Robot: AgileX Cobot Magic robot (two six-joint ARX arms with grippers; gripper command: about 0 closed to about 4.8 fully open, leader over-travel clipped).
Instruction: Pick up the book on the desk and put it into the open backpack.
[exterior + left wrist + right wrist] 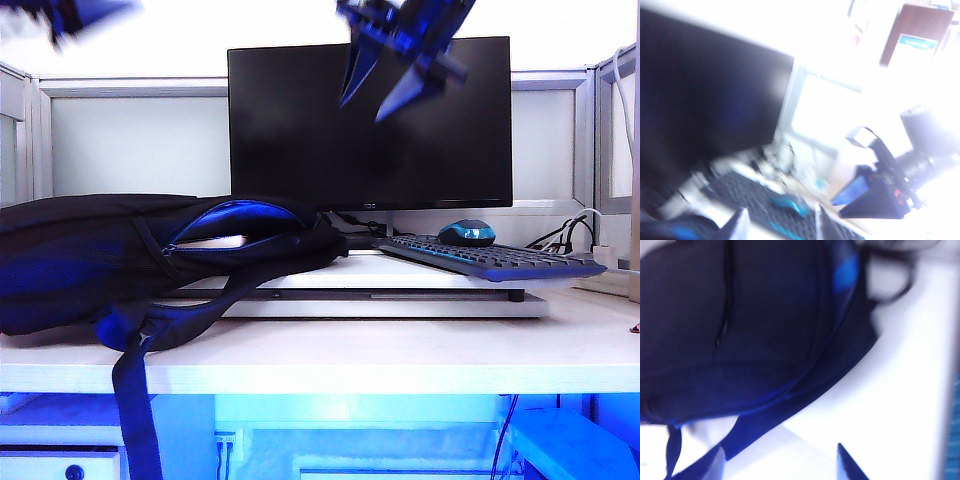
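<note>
The black backpack [90, 255] lies on its side on the left of the desk [400, 350], its blue-lined mouth facing right. The white edge of the book [215, 241] shows inside that mouth. High above the table, in front of the monitor, my right gripper [362, 108] hangs blurred with its fingers apart. Its wrist view looks down on the backpack [750, 325] and bare desk [890, 390], and the right gripper [780, 465] is open and empty. My left gripper [65, 25] is a blur at the top left corner. Its own view shows the left gripper [782, 227] open and empty.
A black monitor [370, 120] stands at the back. A keyboard [490, 260] and a blue mouse [467, 233] rest on a raised white platform board [400, 300]. A backpack strap [135, 400] hangs over the desk's front edge. Cables lie at the back right.
</note>
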